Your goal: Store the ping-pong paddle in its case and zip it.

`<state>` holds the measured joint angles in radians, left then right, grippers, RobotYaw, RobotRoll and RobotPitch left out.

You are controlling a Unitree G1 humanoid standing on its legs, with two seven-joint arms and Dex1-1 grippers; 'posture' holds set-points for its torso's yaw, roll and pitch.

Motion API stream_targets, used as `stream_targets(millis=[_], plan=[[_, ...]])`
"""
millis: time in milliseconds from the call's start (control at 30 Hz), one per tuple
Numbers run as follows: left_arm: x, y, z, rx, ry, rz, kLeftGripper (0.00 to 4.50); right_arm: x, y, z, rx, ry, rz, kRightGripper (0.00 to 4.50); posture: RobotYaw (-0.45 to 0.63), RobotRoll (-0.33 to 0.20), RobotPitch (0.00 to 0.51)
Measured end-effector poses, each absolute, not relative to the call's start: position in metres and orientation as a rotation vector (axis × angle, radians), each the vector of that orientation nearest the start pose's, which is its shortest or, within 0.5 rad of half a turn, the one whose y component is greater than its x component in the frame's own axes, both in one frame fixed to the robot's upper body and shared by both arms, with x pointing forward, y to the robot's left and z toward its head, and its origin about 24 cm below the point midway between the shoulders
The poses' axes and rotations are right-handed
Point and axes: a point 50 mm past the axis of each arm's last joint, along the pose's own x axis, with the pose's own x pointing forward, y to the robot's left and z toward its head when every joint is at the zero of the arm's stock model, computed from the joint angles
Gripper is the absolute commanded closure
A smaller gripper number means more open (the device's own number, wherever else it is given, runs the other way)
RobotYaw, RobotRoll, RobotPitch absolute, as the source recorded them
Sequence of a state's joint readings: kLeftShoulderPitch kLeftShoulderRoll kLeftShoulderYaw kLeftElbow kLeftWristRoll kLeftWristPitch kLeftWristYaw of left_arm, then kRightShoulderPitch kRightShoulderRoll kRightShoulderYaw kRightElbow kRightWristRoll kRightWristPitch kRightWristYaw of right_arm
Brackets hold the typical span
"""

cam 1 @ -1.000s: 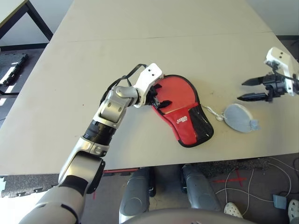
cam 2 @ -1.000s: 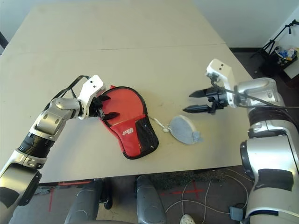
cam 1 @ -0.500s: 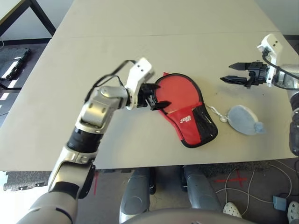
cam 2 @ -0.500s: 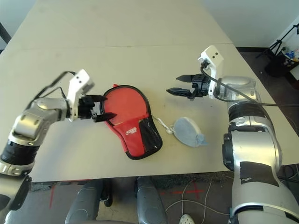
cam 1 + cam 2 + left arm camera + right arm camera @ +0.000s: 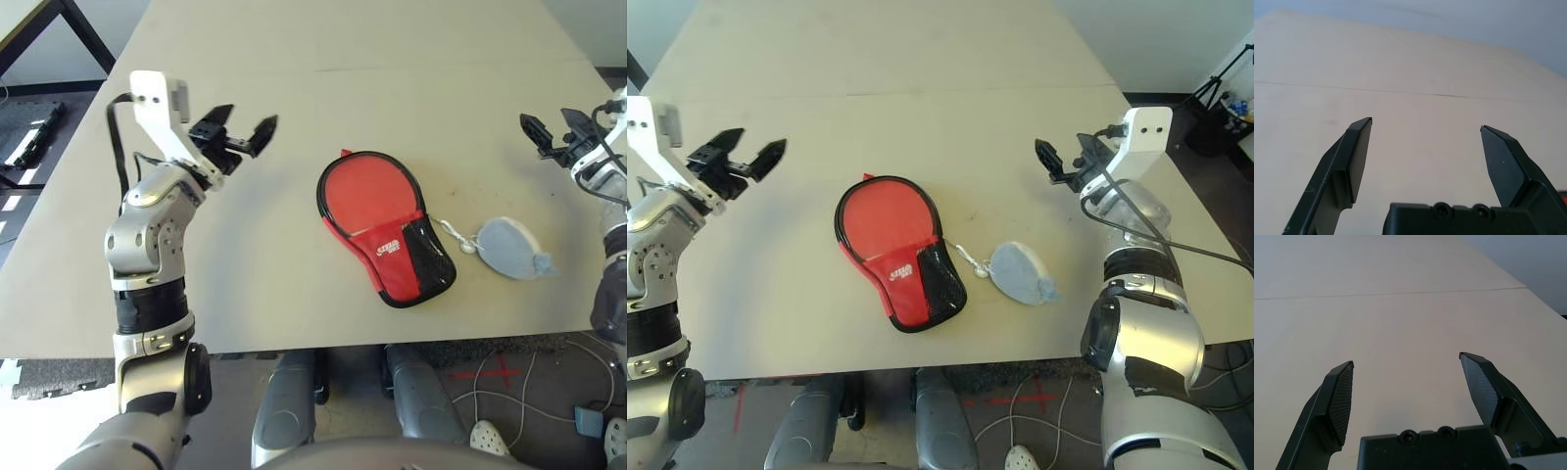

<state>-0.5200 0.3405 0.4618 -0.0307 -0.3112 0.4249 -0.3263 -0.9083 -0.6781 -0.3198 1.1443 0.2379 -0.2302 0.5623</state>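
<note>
Moved: left gripper (image 5: pixel 252 116) is off the case (image 5: pixel 370 201) and out to my left; right gripper (image 5: pixel 1062 143) has backed away to my right. Case position unchanged.
Left jaws: wide apart, nothing between them, over bare table (image 5: pixel 1425 161).
Right jaws: also wide apart and empty, well clear of the case.
Case: flat on the table between the grippers, round end away from me, narrow end towards the near edge, logo (image 5: pixel 388 248) up.
Paddle: cannot make it out separately; I judge it is inside the case.
Closure: cannot tell whether the edging is fully fastened. Red tab (image 5: pixel 868 176) sticks out at the far edge of the round end.
Pouch (image 5: pixel 1022 274): on the case's right, apart from it, its cord (image 5: pixel 965 258) reaching the case edge.
Handling, judged: light overall; soft, pliable fabric over a stiff blade if the paddle is in. Not fragile, but likely to slide or turn under a one-sided pull.
Hold: pinch the tab for any zip work, with the other gripper steadying the narrow end. Avoid the mesh (image 5: pixel 940 277), which could snag.
Risk: a careless pull may bunch the fabric or drag the cord along.
</note>
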Motion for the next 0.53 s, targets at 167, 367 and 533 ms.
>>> stream_targets(millis=[167,367,533], plan=[[0.308,0.288,0.183,-0.131,-0.321,0.106,0.0,0.357,-0.34,0.182,-0.083,-0.216,-0.036,0.05,0.0,0.0,0.283],[0.305,0.305,0.169,-0.137,-0.329,0.223,0.0,0.355,-0.342,0.173,-0.081,-0.201,-0.059,0.05,-0.02,0.0,0.275],[0.306,0.309,0.164,-0.139,-0.333,0.244,0.0,0.354,-0.344,0.174,-0.077,-0.214,-0.086,0.05,-0.02,0.0,0.272]])
